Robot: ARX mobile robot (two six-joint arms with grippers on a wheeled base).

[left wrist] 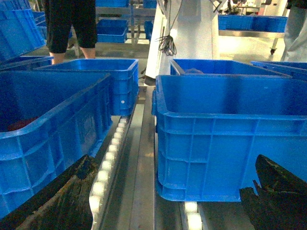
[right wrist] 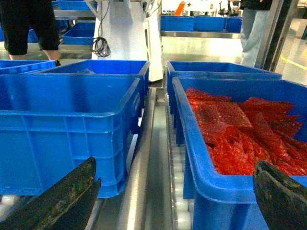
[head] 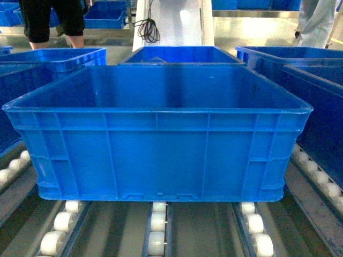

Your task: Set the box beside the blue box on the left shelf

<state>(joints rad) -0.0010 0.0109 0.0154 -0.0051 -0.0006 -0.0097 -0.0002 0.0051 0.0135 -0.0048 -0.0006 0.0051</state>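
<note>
On the roller shelf (head: pixel 158 222) sits the box (head: pixel 158 152), both end effectors apparently open, holding nothing.

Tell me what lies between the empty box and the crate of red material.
Right wrist view: between the box and the red-filled crate, only a bare metal rail and white rollers.

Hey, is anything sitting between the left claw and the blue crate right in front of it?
Nothing visible. The left claw is open, with the box straight ahead on the left shelf rollers; only bare track lies between them.
</note>
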